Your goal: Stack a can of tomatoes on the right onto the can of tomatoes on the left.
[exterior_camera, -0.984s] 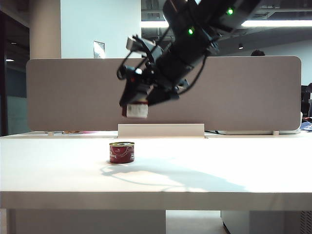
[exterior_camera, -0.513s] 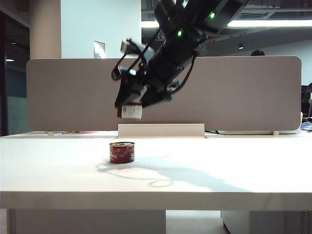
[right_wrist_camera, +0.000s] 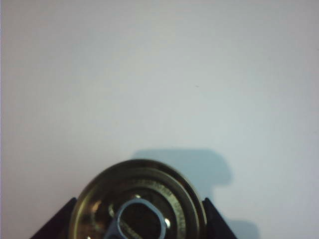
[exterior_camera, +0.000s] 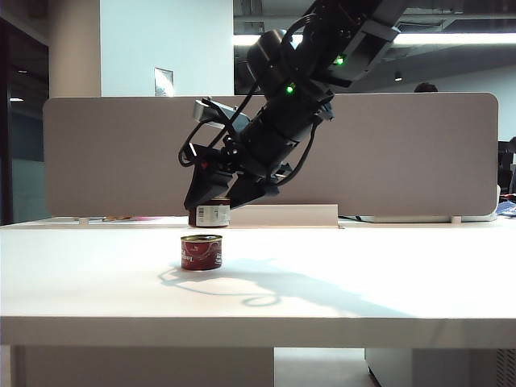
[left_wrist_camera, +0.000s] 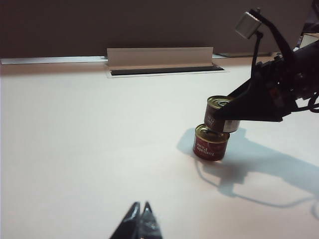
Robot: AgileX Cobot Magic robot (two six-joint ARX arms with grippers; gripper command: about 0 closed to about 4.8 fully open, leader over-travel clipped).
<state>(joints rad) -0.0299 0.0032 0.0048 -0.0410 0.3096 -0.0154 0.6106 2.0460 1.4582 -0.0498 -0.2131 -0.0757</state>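
One red can of tomatoes [exterior_camera: 201, 252] [left_wrist_camera: 210, 145] stands upright on the white table [exterior_camera: 363, 274]. A second can of tomatoes [exterior_camera: 213, 214] [left_wrist_camera: 218, 112] hangs just above it, a little to its right, with a small gap between them. My right gripper [exterior_camera: 211, 208] [right_wrist_camera: 139, 200] is shut on this upper can. In the right wrist view the can's gold pull-tab lid [right_wrist_camera: 137, 204] fills the space between the dark fingers [right_wrist_camera: 62, 219]. My left gripper [left_wrist_camera: 140, 205] is shut on nothing, over bare table and well away from the cans.
A low white cable cover [exterior_camera: 266, 215] runs along the back of the table in front of a grey partition [exterior_camera: 403, 153]. The right arm slants down from the upper right and casts a shadow beside the cans.
The right arm has come down and slightly left with its can, from high above the table to just over the standing can. The left gripper and the standing can stayed put.
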